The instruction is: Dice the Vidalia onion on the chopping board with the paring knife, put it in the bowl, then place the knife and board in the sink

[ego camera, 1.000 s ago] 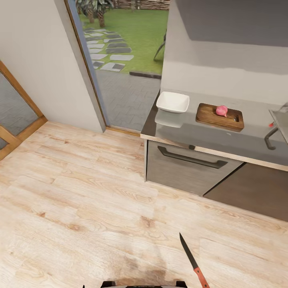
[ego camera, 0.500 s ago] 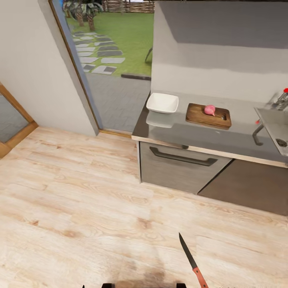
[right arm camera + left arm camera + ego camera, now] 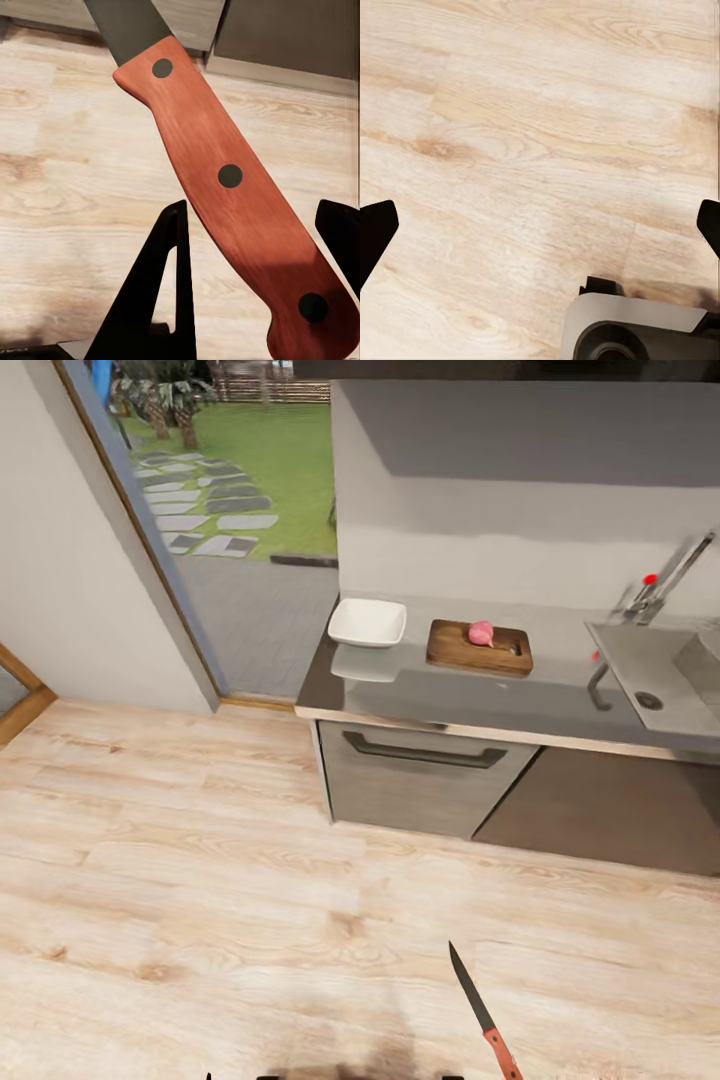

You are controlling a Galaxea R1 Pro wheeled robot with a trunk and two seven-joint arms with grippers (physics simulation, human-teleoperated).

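Swinging right, the head camera now takes in more of the sink (image 3: pixel 655 675). On the countertop (image 3: pixel 450 695), the onion (image 3: pixel 481 632) rests on the chopping board (image 3: pixel 479 646) beside the bowl (image 3: pixel 367 622). Right pincer (image 3: pixel 259 225) pinches the paring knife (image 3: pixel 225 176); left pincer (image 3: pixel 540 229) is spread over the floor (image 3: pixel 532 142).

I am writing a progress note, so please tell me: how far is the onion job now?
Done, it seems: the onion is out of the sink and lies whole on the chopping board. In hand: the right gripper holds the paring knife, with the robot standing away from the countertop. Left: dicing, filling the white bowl, then putting knife and board into the sink.
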